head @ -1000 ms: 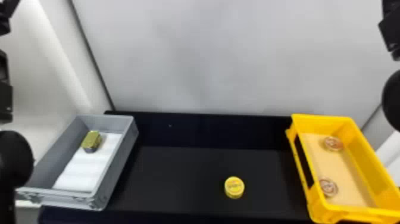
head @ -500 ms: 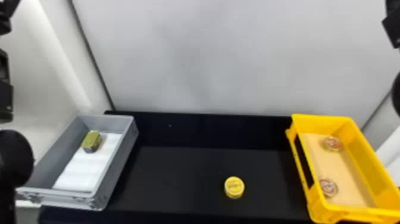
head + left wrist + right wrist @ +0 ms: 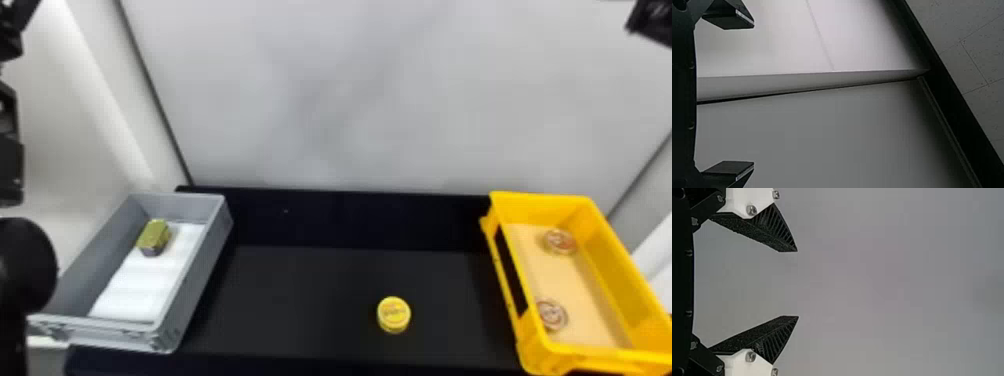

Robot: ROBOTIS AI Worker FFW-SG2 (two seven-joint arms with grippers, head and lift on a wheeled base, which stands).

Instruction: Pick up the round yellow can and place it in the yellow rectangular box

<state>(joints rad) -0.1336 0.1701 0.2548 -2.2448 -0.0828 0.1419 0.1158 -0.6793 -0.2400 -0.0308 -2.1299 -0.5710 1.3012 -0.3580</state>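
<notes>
- Starting the pick appears to be your current step.
- The yellow can (image 3: pixel 394 314) sits on the black table (image 3: pixel 295 300), left of the yellow box (image 3: pixel 542 201).
- Your right gripper (image 3: pixel 797 283) is wide, empty; next, lower it around the can.

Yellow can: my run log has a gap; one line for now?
can on table | left pincer open, empty | right pincer open, empty | yellow box holds two discs

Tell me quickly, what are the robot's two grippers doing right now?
Left gripper: open, holding nothing.
Right gripper: open, holding nothing.
</notes>
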